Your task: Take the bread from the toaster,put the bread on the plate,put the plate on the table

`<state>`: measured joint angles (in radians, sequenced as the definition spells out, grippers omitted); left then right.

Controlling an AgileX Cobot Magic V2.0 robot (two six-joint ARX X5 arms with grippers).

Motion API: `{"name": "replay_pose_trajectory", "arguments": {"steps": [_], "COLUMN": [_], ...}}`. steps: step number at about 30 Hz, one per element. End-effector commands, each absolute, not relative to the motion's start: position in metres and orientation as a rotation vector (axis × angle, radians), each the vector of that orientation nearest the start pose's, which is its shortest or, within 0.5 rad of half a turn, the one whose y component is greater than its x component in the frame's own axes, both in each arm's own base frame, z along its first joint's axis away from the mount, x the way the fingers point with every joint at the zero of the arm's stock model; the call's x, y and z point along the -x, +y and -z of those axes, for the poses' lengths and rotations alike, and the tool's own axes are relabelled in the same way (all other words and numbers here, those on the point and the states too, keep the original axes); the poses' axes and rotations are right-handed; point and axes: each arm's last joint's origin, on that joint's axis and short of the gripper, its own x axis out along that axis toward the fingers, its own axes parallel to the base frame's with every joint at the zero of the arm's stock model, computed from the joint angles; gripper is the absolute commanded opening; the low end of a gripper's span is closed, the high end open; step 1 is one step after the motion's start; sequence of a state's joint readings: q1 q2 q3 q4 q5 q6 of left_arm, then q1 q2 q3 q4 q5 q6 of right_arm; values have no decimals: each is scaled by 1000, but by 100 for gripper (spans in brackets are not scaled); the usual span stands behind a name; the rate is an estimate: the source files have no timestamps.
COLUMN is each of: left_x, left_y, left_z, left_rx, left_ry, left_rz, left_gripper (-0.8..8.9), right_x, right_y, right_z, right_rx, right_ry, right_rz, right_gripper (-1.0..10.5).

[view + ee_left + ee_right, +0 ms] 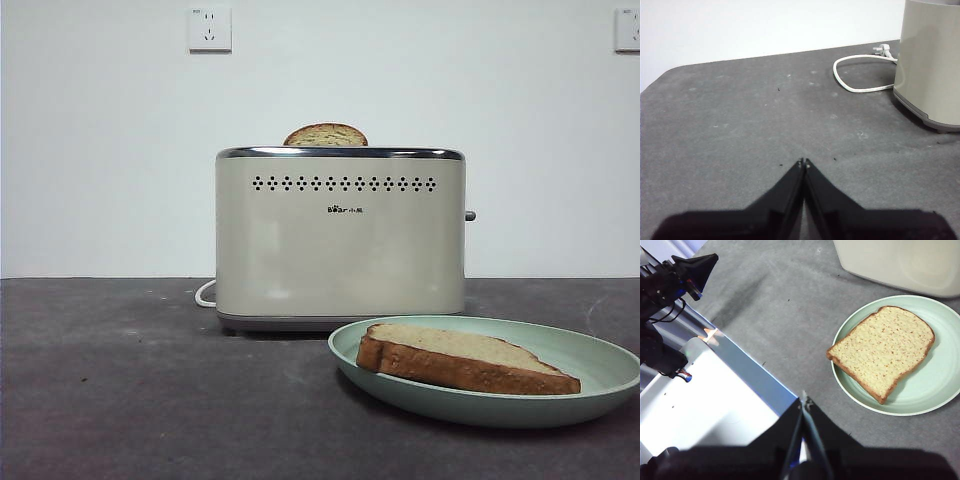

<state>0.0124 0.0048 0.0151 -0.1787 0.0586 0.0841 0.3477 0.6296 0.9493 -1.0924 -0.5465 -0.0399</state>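
On the mint-green plate (600, 375): wholemeal bread slice (881, 351) lying flat | light, soft, crumbly, so pinch its crust edge gently | your left gripper (803, 162) and right gripper (804, 401) both pressed together, empty.

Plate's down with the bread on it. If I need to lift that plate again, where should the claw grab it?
Probably the bare raised rim of the plate on the side away from the bread, approached from above: the slice lies flat toward one side, leaving open rim.
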Motion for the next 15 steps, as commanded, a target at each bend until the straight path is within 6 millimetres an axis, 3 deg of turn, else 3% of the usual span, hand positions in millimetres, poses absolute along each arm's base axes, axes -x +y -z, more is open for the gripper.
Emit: {"name": "replay_pose_trajectory", "arguments": {"steps": [1,10,15], "left_x": [-96,-96,-96], "left_y": [0,0,0], "left_z": [-148,-148,-148], "left_rx": [-68,-68,-68], "left_ry": [168,168,168], "left_rz": [45,45,45], "left_gripper": [-4,-4,-4], "right_x": [-77,-71,-55], "right_y": [44,41,30], "right_z": [-327,-329,-335], "right_rx": [-37,-39,77], "right_ry": [772,744,560], "right_rz": [-866,-854,-826], "right_gripper": [2,2,2]}}
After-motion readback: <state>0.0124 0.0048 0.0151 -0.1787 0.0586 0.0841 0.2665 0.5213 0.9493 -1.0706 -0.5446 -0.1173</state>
